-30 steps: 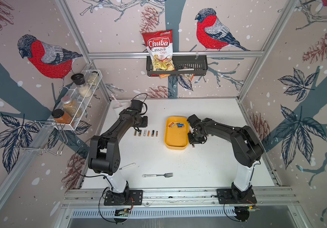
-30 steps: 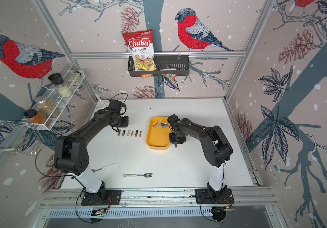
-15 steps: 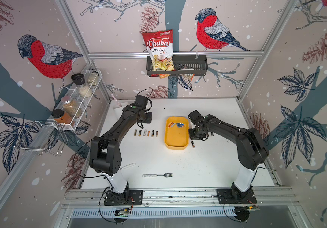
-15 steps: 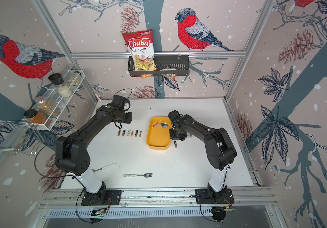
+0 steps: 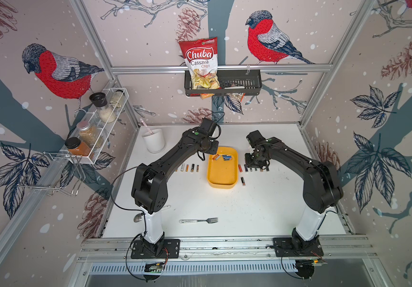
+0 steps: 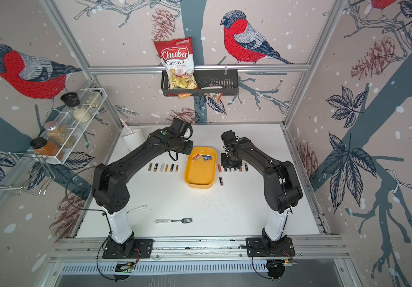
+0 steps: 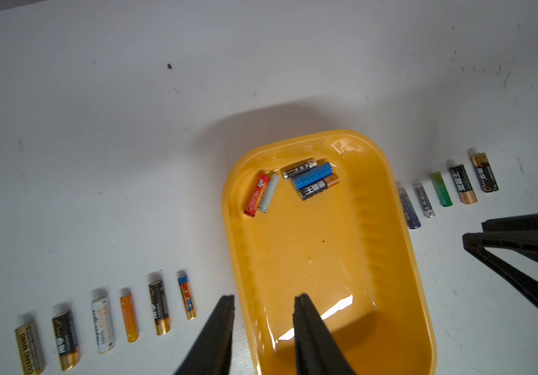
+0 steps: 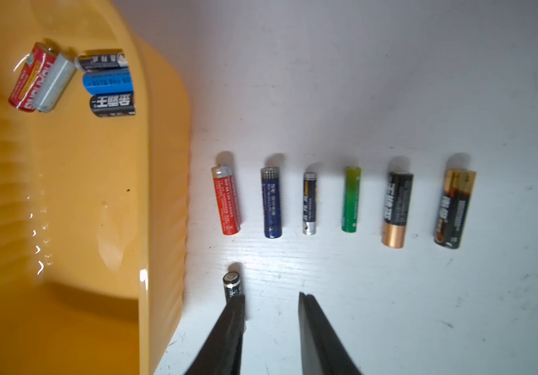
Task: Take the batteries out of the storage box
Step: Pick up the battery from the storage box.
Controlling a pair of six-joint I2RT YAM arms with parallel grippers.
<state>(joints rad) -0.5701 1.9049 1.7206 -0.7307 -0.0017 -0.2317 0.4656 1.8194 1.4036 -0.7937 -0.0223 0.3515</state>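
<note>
The yellow storage box (image 5: 222, 175) lies mid-table, with several batteries (image 7: 313, 176) clustered at its far end. My left gripper (image 7: 264, 297) hovers open and empty over the box's left rim, one finger over the table and the other over the box floor; in a top view it (image 5: 211, 148) is at the box's far left corner. My right gripper (image 8: 270, 295) is open and empty over the table right of the box. A lone black battery (image 8: 232, 287) lies partly under one finger. Rows of batteries lie left (image 5: 190, 168) and right (image 8: 351, 199) of the box.
A white cup (image 5: 154, 140) stands at the back left. A fork (image 5: 198, 220) lies near the front edge, and a spoon (image 5: 137, 218) shows beside the left arm's base. A spice rack (image 5: 95, 129) hangs on the left wall, a black basket (image 5: 239, 83) on the back wall.
My left gripper has swung right from the left battery row to the box's far corner. My right gripper has drawn back from beside the box, leaving the black battery on the table.
</note>
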